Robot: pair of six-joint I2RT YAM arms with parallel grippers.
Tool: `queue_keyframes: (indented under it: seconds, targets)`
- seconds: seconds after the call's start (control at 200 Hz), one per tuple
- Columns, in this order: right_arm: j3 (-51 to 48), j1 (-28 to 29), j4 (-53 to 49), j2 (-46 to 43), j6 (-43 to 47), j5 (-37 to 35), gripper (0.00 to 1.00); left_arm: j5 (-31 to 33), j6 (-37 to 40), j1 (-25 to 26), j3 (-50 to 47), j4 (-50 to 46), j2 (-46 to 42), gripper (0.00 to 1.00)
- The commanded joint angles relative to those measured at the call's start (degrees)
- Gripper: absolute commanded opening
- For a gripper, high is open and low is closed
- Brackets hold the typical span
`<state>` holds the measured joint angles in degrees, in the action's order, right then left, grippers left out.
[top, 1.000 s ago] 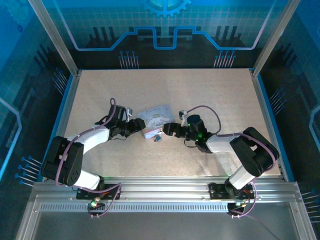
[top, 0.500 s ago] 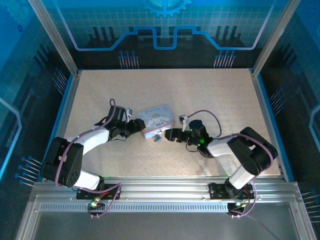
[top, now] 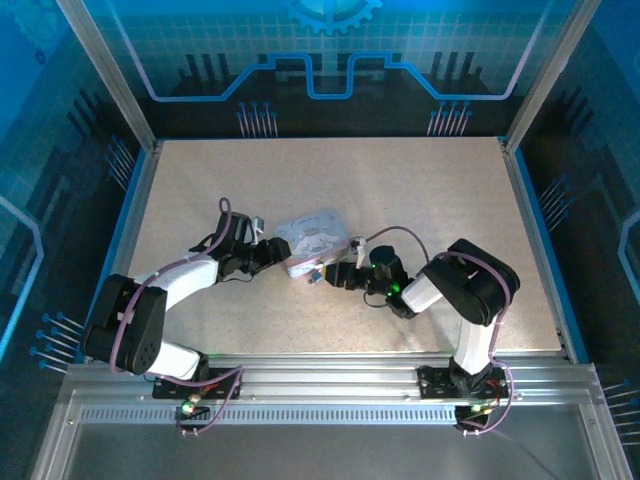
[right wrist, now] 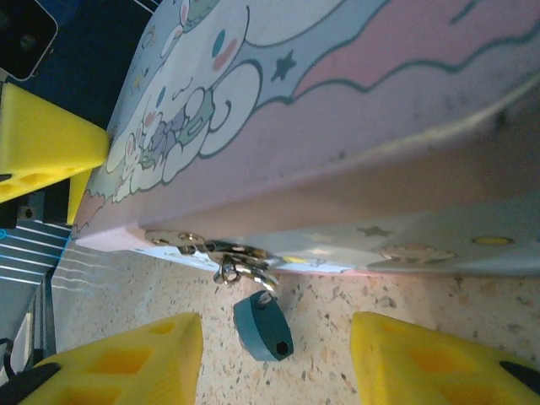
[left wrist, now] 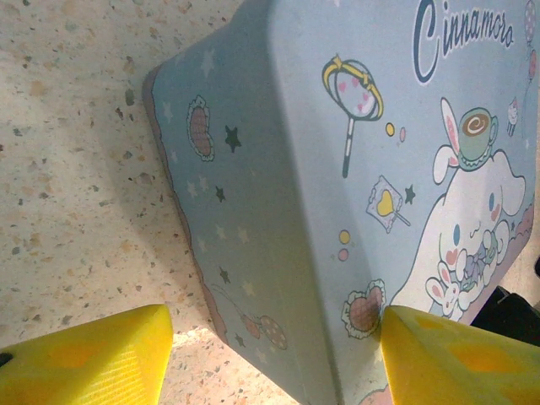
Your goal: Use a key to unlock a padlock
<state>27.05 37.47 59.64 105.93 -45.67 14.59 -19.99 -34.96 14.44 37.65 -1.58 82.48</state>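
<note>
i have the left gripper set astride a corner of the pale lavender-blue tin box with the cartoon-printed lid. its yellow fingers stand apart. one is off the box wall with bare speckled beige tabletop showing in between, and the other is up against the lid edge. so it brackets the box and does not clamp it.

the right gripper is low at the front of the box, its jaws apart and empty. the small padlock with the dark teal body and silvery shackle hangs between the two fingers, clear of both. from above, the padlock sits just beside the near edge of the box, right at the tip of the right gripper.

the shackle is threaded through the shiny metal hasp on the box front and, as far as i can judge, it is closed, so the lock looks locked.

by my reckoning we are early. the box is steadied and the lock is lined up, but neither gripper holds anything. fetching the key, seating it in the keyhole, turning it and freeing the shackle are all left to do.
</note>
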Motion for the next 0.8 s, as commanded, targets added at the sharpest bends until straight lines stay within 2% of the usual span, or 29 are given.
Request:
queue_keyframes:
  seconds: [0.0, 0.53, 0.79]
  targets:
    - [1.2, 0.6, 3.5, 2.6, -0.6, 1.4, 0.48, 1.4, -0.3, 0.5, -1.8, -5.0, 0.9, 0.67]
    - [3.3, 1.0, 4.9, 6.6, -1.1, 4.1, 0.34, 1.5, -0.3, 0.7, -1.5, -5.1, 1.3, 0.67]
    - [3.1, 1.0, 4.0, 6.5, -1.2, 3.2, 0.23, 1.4, -0.3, 0.6, -1.6, -5.0, 1.5, 0.67]
